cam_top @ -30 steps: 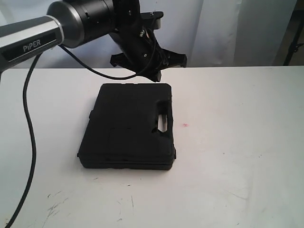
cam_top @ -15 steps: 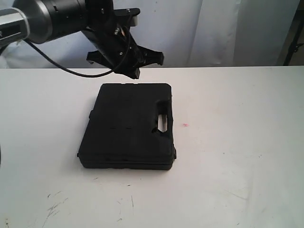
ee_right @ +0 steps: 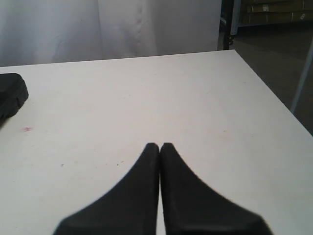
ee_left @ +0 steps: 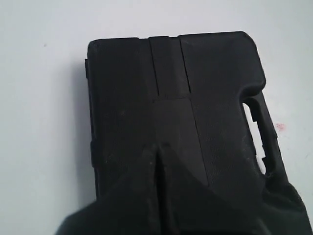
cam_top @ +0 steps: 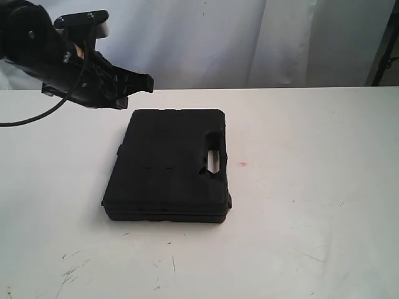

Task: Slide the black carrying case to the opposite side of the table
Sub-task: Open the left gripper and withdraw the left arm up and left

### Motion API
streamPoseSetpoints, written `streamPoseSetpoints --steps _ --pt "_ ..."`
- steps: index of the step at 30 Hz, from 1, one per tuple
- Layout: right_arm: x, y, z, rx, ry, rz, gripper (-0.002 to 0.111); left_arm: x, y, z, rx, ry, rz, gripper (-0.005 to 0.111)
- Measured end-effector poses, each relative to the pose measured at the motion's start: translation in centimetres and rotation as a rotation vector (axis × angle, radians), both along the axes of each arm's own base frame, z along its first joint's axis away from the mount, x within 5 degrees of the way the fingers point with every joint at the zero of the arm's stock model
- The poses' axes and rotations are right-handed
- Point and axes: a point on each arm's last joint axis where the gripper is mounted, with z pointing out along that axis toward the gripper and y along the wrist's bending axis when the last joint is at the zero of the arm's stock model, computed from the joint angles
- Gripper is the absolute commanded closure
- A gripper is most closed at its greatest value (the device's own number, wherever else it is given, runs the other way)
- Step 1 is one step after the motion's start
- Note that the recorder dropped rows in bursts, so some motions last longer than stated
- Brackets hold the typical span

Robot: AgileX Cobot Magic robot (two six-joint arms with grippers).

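The black carrying case [cam_top: 167, 165] lies flat on the white table [cam_top: 312, 143], left of the middle, its handle cutout on its right side. My left gripper [cam_top: 120, 101] hangs shut well above the table, beyond the case's far left corner and not touching it. In the left wrist view the shut fingertips [ee_left: 156, 147] show in front of the case [ee_left: 215, 83], with nothing between them. My right gripper [ee_right: 160, 145] is shut and empty over bare table. The case's corner [ee_right: 11, 95] sits at the edge of the right wrist view. The right arm is out of the exterior view.
A small pink spot [cam_top: 243, 164] marks the table right of the case. Dark scuffs [cam_top: 72, 268] lie near the front edge. A white curtain [cam_top: 249, 37] hangs behind the table. The table's side edge [ee_right: 274, 100] drops to dark floor.
My left arm has swung leftward, from above the case's far right edge to beyond its far left corner. The case has not moved.
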Motion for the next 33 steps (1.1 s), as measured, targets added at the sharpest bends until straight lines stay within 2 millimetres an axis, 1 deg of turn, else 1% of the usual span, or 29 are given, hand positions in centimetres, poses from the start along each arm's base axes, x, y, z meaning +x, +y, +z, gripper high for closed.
streamPoseSetpoints --steps 3,7,9,13,21,24,29,33 --pt "0.0 0.0 0.0 0.000 0.000 0.000 0.108 -1.5 0.7 -0.2 -0.005 -0.014 0.000 0.107" --pt "0.0 0.0 0.0 0.000 0.000 0.000 0.108 -3.3 1.5 -0.9 0.000 -0.014 -0.002 0.107" --pt "0.0 0.0 0.0 0.000 0.000 0.000 0.108 -4.1 1.9 -0.5 -0.014 -0.046 -0.002 0.107" --pt "0.0 0.0 0.0 0.000 0.000 0.000 0.108 -4.5 2.1 0.3 -0.031 -0.090 -0.002 0.107" --pt "0.0 0.0 0.0 0.000 0.000 0.000 0.108 -5.2 2.4 0.4 -0.037 -0.100 -0.001 0.107" --pt "0.0 0.0 0.0 0.000 0.000 0.000 0.108 -5.9 2.7 0.5 -0.046 -0.120 -0.001 0.107" --pt "0.0 0.0 0.0 0.000 0.000 0.000 0.108 -7.9 3.6 0.8 -0.068 -0.171 0.000 0.107" --pt "0.0 0.0 0.0 0.000 0.000 0.000 0.108 -9.4 4.4 1.4 -0.036 -0.200 -0.021 0.107"
